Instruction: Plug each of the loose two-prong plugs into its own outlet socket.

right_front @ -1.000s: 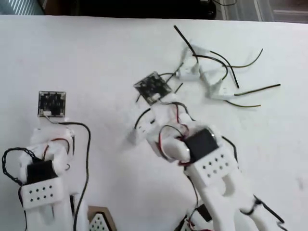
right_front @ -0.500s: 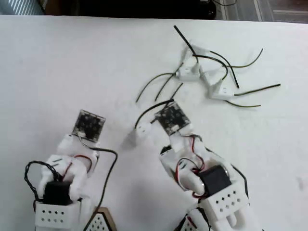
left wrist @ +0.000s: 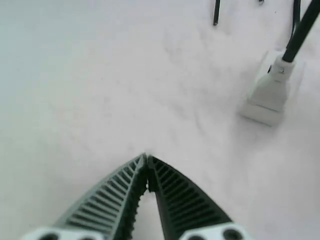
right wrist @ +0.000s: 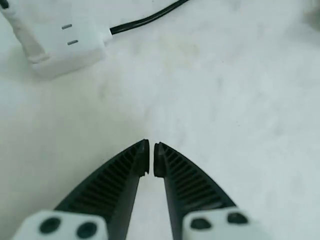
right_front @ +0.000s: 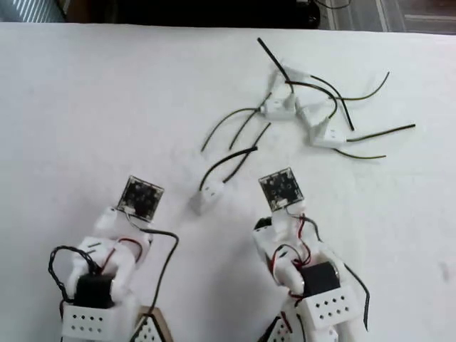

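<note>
Now I am looking down over the white tabletop (right_front: 107, 92) with both arms drawn in at the near edge. On the left, the left arm (right_front: 100, 278) is sitting low. In its wrist view the left end effector (left wrist: 146, 159) is hanging just above bare surface, its two ribbed fingers pressed together at the tips and gripping nothing.

Between the two arms a small white plastic connector block (right_front: 207, 194) is lying flat. Its thin black cord (right_front: 226, 162) is curving away toward the far side. The left wrist view is showing that block (left wrist: 270, 92) off to one side of the fingers, well apart from them. The right wrist view is showing it (right wrist: 62, 42) with two short slots in its face, also apart from the fingers.

To the right, the right arm (right_front: 306, 274) is resting near the edge. The right end effector (right wrist: 151, 155) is drawn together with only a hairline gap at the tips, holding nothing.

Farther back on the right, a loose cluster of white connectors (right_front: 279, 107) with dark cords is lying tangled, well apart from both arms. I cannot tell which pieces are plugs and which are sockets.
</note>
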Controlling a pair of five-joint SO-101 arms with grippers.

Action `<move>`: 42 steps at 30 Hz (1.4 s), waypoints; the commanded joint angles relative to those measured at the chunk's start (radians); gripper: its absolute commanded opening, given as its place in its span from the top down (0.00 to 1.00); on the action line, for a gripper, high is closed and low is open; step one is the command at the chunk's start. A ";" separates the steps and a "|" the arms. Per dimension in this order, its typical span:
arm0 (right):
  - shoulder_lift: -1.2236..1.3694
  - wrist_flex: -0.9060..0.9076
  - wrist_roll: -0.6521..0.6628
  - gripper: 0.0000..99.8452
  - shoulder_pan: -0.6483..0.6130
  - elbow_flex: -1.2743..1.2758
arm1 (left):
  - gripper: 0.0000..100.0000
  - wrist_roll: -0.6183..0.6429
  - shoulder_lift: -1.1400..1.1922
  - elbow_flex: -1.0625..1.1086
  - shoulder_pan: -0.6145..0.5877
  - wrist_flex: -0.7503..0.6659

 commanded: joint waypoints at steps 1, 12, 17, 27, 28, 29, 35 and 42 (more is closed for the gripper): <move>-0.110 -0.021 -0.003 0.98 0.013 0.087 | 0.97 -0.017 -0.010 0.029 0.004 0.003; -0.364 0.231 0.000 0.98 0.012 0.150 | 0.98 -0.018 -0.007 0.029 0.001 0.014; -0.367 0.320 -0.002 0.98 0.012 0.149 | 0.98 -0.015 -0.007 0.029 0.004 0.014; -0.366 0.332 0.002 0.98 0.008 0.149 | 0.98 -0.014 -0.007 0.029 0.002 0.015; -0.366 0.332 0.002 0.98 0.008 0.149 | 0.98 -0.014 -0.007 0.029 0.002 0.015; -0.366 0.332 0.002 0.98 0.008 0.149 | 0.98 -0.014 -0.007 0.029 0.002 0.015; -0.366 0.332 0.002 0.98 0.010 0.149 | 0.98 -0.014 -0.007 0.029 0.002 0.015; -0.366 0.332 0.002 0.98 0.010 0.149 | 0.98 -0.014 -0.007 0.029 0.002 0.015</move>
